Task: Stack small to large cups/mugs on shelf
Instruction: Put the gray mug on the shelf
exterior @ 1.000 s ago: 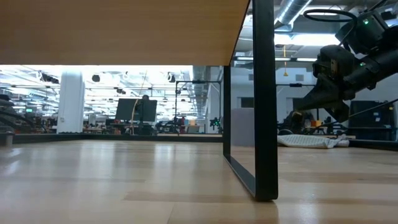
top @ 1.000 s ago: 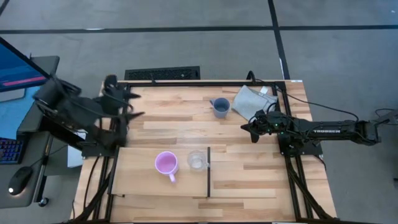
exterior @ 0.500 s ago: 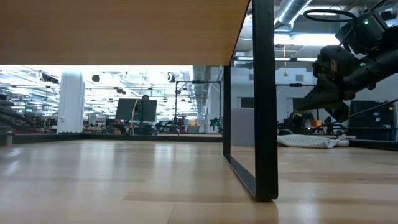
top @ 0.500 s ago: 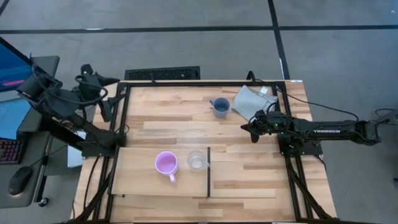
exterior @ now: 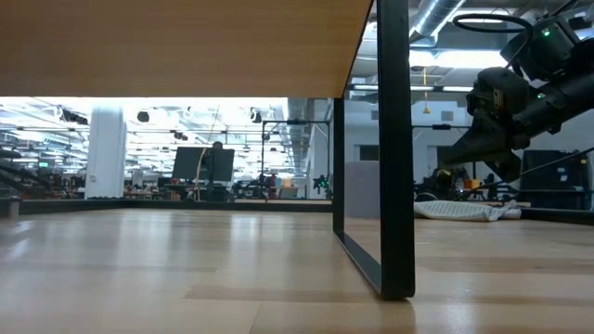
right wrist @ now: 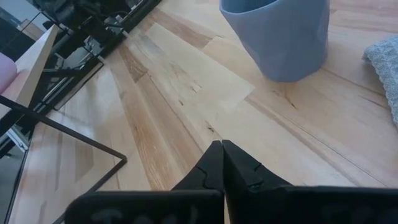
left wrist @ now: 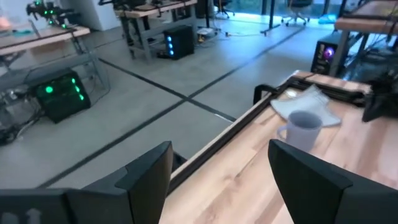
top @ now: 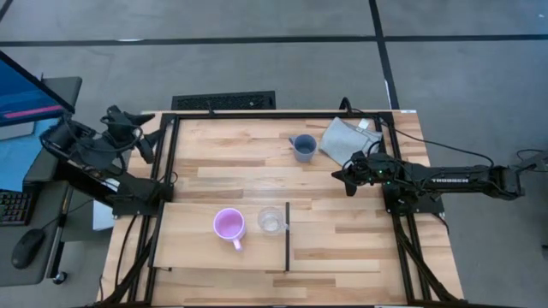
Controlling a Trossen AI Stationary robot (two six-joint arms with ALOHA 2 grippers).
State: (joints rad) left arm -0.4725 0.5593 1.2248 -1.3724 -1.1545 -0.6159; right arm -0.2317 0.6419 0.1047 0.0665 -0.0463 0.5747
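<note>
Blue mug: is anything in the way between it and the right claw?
Nothing visible is. The right claw hangs shut over bare tabletop, and only striped wood lies between it and the blue-grey mug. The grey cloth sits beside the mug, off that path.
</note>
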